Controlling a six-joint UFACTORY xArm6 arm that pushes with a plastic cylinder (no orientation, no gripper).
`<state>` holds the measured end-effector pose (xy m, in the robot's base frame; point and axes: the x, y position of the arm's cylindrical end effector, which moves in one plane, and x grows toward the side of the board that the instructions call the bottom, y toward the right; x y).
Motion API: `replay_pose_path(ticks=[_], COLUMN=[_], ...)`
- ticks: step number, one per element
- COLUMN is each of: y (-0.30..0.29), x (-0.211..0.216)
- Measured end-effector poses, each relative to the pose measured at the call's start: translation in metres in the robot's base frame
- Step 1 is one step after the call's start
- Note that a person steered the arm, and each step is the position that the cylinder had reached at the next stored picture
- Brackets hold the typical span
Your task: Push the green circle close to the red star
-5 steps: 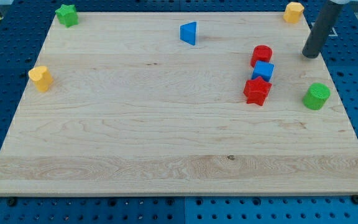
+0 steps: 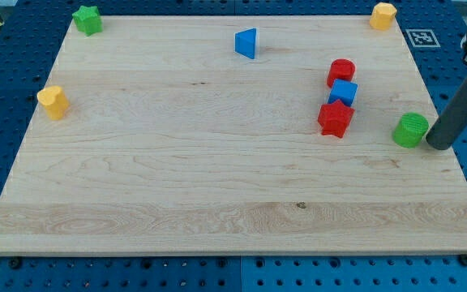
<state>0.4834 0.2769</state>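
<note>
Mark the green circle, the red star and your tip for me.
green circle (image 2: 411, 129), camera view, on its top face
red star (image 2: 335, 118), camera view, on its top face
my tip (image 2: 439, 146), camera view, on the rod's lower end, just to the view's right of the green circle

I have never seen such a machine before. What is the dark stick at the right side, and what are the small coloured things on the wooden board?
There is one camera view, looking down at a wooden board. The dark stick is a robot arm's rod; its lower end, my tip, only pushes things and holds nothing. It stands just to the view's right of the green circle, very near or touching it. Left of that lies the red star, with a blue cube and a red cylinder above it. Elsewhere lie a blue triangle, a green star, and two yellow blocks, one at the left and one at the top right.
</note>
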Motion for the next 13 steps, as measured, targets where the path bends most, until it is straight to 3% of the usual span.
replay_pose_path(ticks=[2, 5, 7, 10, 13], y=[0.01, 0.037, 0.018, -0.036, -0.06], x=[-0.002, -0.061, -0.056, -0.013, 0.089])
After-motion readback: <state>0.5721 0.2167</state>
